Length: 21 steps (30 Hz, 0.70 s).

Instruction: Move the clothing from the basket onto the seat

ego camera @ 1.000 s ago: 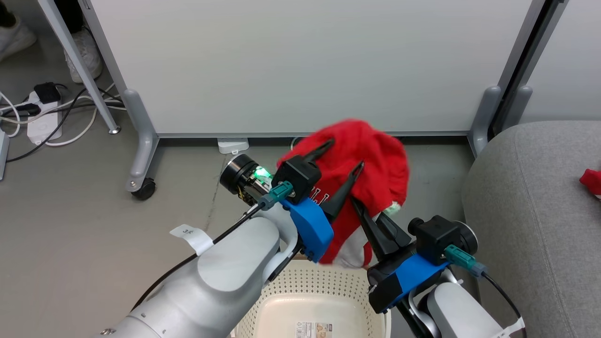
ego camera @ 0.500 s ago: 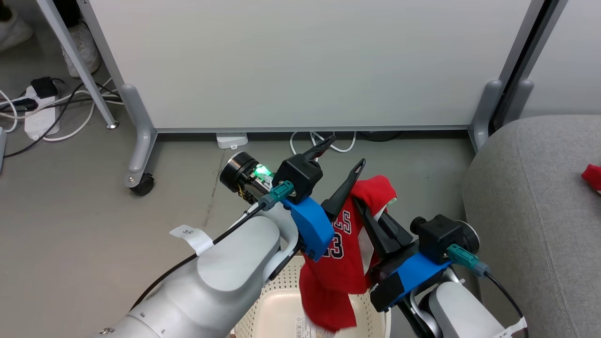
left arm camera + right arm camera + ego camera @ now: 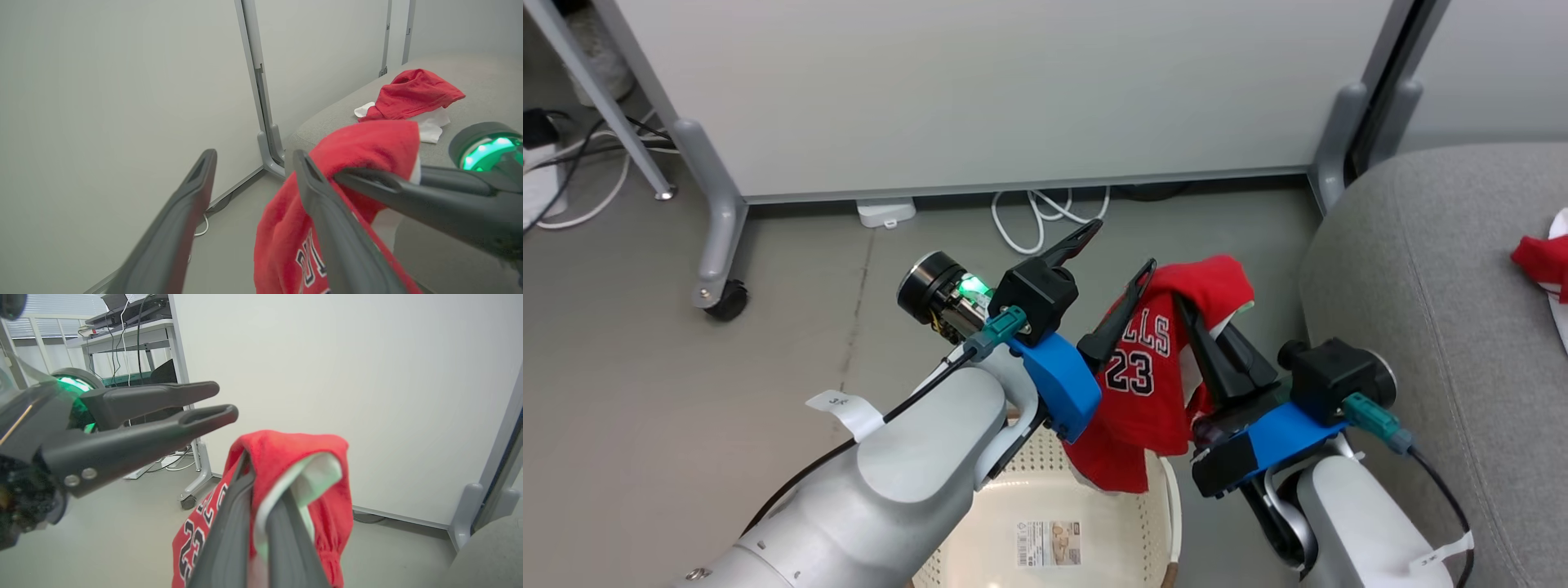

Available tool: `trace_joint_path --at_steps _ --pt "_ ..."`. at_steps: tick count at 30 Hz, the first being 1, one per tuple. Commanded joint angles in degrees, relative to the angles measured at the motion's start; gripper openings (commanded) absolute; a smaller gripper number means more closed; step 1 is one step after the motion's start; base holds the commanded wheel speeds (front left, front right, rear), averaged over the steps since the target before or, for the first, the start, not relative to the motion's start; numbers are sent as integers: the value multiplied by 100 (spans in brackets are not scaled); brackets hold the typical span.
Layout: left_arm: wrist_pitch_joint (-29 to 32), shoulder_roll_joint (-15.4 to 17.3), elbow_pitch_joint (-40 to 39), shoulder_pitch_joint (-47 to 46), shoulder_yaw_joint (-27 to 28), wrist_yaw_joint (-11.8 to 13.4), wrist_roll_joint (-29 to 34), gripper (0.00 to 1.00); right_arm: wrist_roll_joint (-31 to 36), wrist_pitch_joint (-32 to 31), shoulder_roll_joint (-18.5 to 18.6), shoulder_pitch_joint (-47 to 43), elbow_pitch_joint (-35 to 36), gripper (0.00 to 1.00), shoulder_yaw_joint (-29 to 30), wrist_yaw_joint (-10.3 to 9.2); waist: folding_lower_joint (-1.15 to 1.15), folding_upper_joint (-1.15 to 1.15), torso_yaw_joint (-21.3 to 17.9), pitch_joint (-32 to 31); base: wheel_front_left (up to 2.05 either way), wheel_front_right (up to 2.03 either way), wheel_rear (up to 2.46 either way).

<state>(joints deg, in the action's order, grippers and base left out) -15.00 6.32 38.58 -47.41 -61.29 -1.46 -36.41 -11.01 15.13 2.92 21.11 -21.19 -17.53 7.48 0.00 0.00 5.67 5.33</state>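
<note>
A piece of the clothing, a red jersey [image 3: 1147,384] with white lettering, hangs from my right gripper [image 3: 1188,309], which is shut on its upper fold. Its hem dangles just over the far rim of the cream basket [image 3: 1168,490]. In the right wrist view my right gripper [image 3: 264,479] pinches the red and white cloth [image 3: 286,453]. My left gripper [image 3: 1117,251] stands open just left of the jersey, holding nothing; it is also in the left wrist view [image 3: 253,161]. The grey seat [image 3: 1421,269] is to the right, with another red garment [image 3: 1539,255] lying on it.
A white partition panel on grey wheeled feet [image 3: 719,245] stands on the floor behind the grippers. White cable loops [image 3: 1045,216] lie under its lower edge. A paper label [image 3: 1049,543] sits on the basket's bare bottom.
The jersey slipped off my left gripper's fingers, which opened fully, and dropped to hang from the right gripper alone. The camera has shifted toward the seat.
</note>
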Motion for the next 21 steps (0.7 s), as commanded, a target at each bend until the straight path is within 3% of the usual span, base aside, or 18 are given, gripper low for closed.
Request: trace_joint_path --at_steps 1,9,21 --pt "-26 24 -28 -47 41 28 28 100 44 3 -5 124 56 0 41 3 0 0 -130 134 0 0 0" --pt "-26 56 -149 -96 94 62 181 100 145 3 85 197 381 0 335 3 0 0 -559 503 0 0 0" --pt "-26 147 -202 -129 121 68 383 100 167 3 130 100 824 0 770 3 0 0 -1505 881 0 0 0"
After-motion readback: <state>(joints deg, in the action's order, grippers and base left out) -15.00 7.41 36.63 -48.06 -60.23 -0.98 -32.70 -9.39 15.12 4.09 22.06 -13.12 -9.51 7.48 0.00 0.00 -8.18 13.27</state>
